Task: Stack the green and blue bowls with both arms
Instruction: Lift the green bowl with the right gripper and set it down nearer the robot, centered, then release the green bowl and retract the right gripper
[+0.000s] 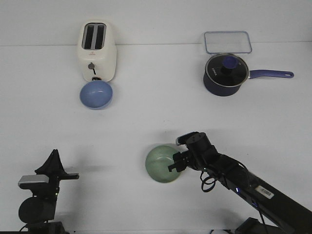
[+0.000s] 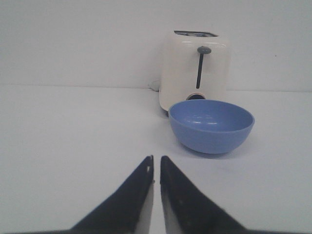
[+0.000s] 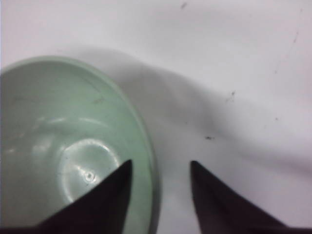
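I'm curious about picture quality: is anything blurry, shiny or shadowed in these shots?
Front view: sharp, evenly lit, soft shadows beside the left gripper. Left wrist view: the blue bowl is crisp with faint highlights. Right wrist view: the green bowl is soft-focused and glossy, with a broad grey shadow beside it.

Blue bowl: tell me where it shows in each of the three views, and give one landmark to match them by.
Front view: the blue bowl sits left of centre on the far half of the table, right in front of the toaster.
Left wrist view: it is right of centre, beyond the left gripper, whose fingers are almost together.
Right wrist view: not in it; only the green bowl shows.
Shared landmark: the toaster, in the front and left wrist views.
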### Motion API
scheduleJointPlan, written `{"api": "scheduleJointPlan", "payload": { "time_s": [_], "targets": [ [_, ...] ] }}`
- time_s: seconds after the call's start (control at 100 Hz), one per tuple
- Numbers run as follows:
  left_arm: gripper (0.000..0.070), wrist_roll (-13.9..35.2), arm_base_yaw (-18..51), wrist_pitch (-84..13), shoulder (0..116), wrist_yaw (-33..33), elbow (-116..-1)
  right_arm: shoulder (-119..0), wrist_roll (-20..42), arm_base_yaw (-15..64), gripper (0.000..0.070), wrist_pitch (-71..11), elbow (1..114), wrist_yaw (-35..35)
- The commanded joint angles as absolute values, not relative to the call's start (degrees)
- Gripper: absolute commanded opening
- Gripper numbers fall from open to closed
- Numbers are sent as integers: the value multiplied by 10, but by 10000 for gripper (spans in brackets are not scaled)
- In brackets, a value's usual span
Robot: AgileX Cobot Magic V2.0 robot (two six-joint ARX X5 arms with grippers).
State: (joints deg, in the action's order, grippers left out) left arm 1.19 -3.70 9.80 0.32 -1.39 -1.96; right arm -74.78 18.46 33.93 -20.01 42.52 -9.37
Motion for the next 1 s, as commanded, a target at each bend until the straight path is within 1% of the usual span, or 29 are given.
{"api": "scheduleJointPlan", "payload": {
  "time_s": [0.0,0.07,0.14,0.2,0.3,0.42,0.51,0.65,0.73,0.86,0.96,0.99],
  "targets": [
    [15,16,-38,104,3,-13,-8,-729,180,338,308,-186,430,-94],
    [15,18,-38,104,3,-13,-8,-698,177,326,308,-181,433,-94],
    [15,35,-38,104,3,-14,-8,-664,177,312,308,-175,434,-93],
    [15,74,-38,104,3,-14,-8,-630,173,294,308,-175,434,-89],
    [13,145,-38,104,3,-13,-8,-577,150,257,307,-181,434,-83],
    [11,213,-38,104,3,-13,-9,-521,132,213,306,-193,426,-39],
    [11,265,-38,104,3,-13,-12,-471,126,186,305,-157,389,-28],
    [12,326,-38,105,3,-13,-23,-391,120,155,287,-95,309,-27],
    [12,341,-38,102,4,-13,-38,-361,121,146,287,-92,284,-27],
    [12,341,-38,90,33,-13,-80,-337,121,144,287,-94,269,-27],
    [12,330,-38,66,94,-15,-128,-338,121,144,287,-90,269,-27],
    [12,321,-38,61,119,-16,-144,-339,121,144,287,-90,269,-27]
  ]
}}
